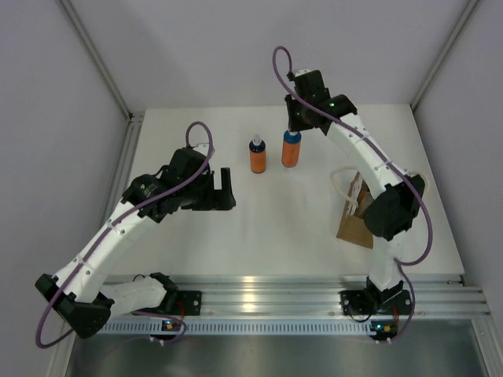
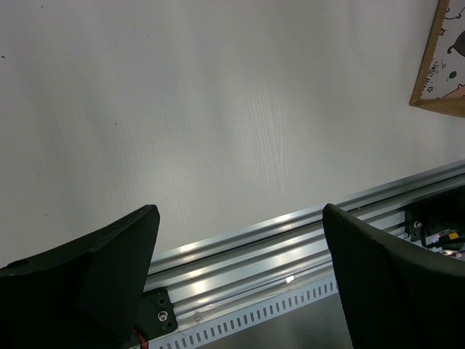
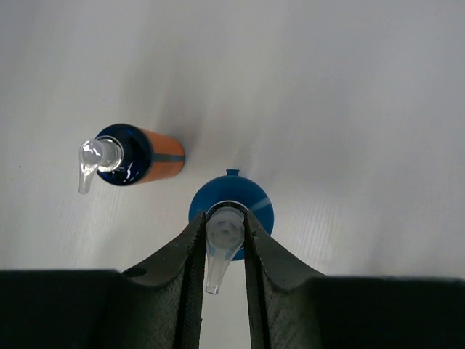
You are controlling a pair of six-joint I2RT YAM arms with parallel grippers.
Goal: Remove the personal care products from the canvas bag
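Note:
Two orange bottles stand upright at the back of the table. The dark-blue-capped bottle [image 1: 257, 154] [image 3: 138, 154] is on the left and stands free. On the light-blue-capped bottle [image 1: 291, 148] [image 3: 251, 203] my right gripper [image 1: 295, 126] [image 3: 224, 234] is shut, pinching its clear pump top from above. The tan canvas bag [image 1: 355, 212] [image 2: 443, 62] lies at the right, partly hidden behind my right arm; its inside is not visible. My left gripper [image 1: 224, 188] [image 2: 240, 273] hovers open over the left half of the table, holding nothing.
An aluminium rail [image 1: 267, 297] [image 2: 290, 247] runs along the near table edge. White walls enclose the table on the left, back and right.

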